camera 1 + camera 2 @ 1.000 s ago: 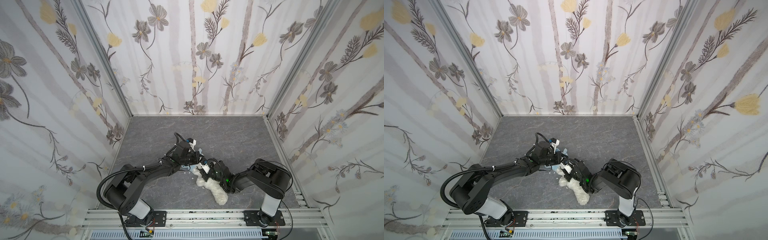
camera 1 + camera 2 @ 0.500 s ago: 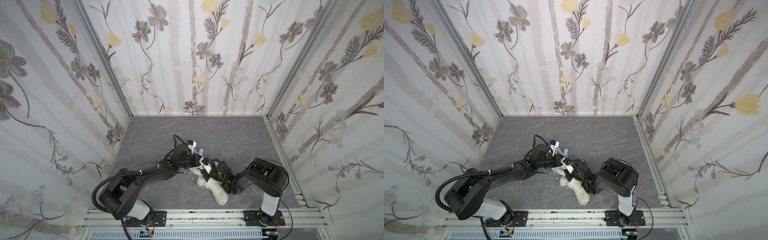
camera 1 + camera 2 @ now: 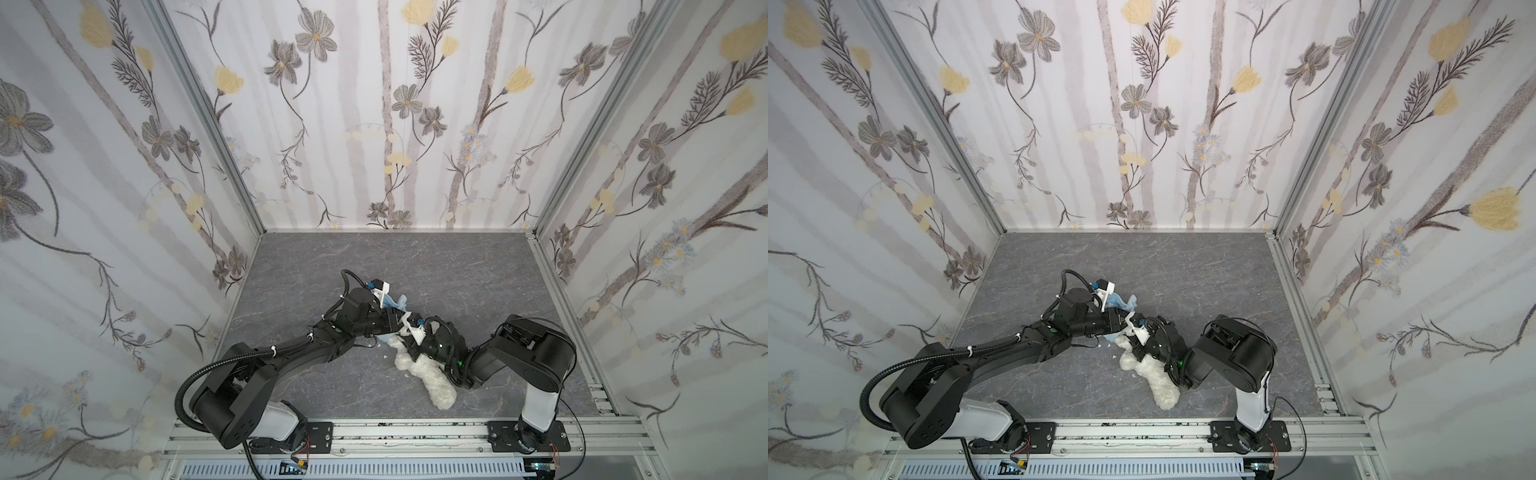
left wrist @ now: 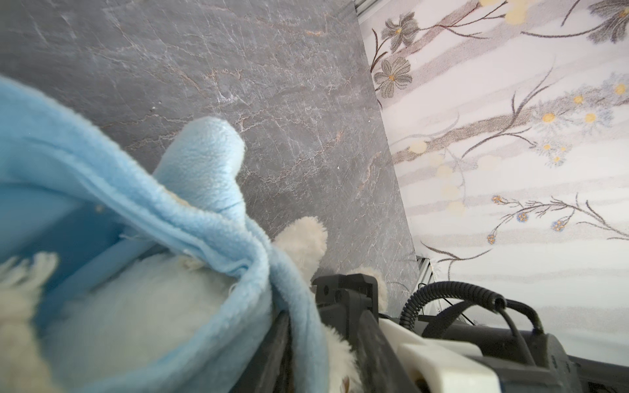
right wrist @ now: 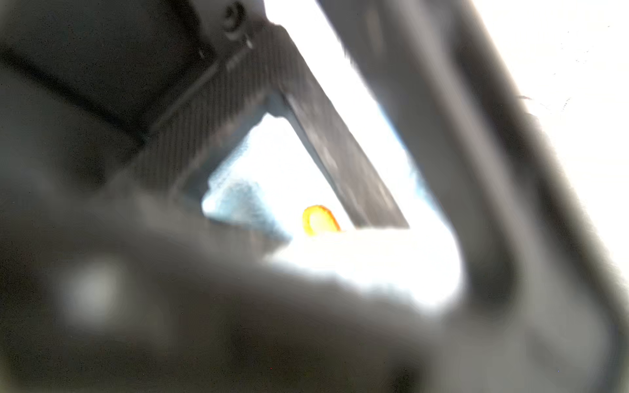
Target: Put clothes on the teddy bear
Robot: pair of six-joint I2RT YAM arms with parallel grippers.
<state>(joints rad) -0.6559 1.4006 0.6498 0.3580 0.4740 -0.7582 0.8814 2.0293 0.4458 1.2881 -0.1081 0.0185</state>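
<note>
The teddy bear (image 3: pixel 432 374) lies on the grey bench (image 3: pixel 374 257) near the front rail, just where it lay a second ago. Its bare white legs point toward the rail and its upper half is tucked under the two wrists, which meet over it. Little has shifted in both top views: the left arm has only moved a touch higher and closer in, while the left pincer (image 3: pixel 392 328) stays buried in the light-blue hoodie (image 3: pixel 395 301). Its jaws are hidden there, so I cannot tell whether it is released or clenched. In the left wrist view the hoodie (image 4: pixel 204 238) is opened like a cup around white fur, with a fluffy paw or ear poking out beside the hem. A fold of that hem runs down between the two dark fingers of the left pincer, but that does not settle whether it is opening or closing on the hoodie. The right wrist view is too blurred to help. As I judge it, the garment is over the bear's upper part but not yet pulled down the body, so the dressing is partway done and the hem still needs drawing toward the legs.
</note>
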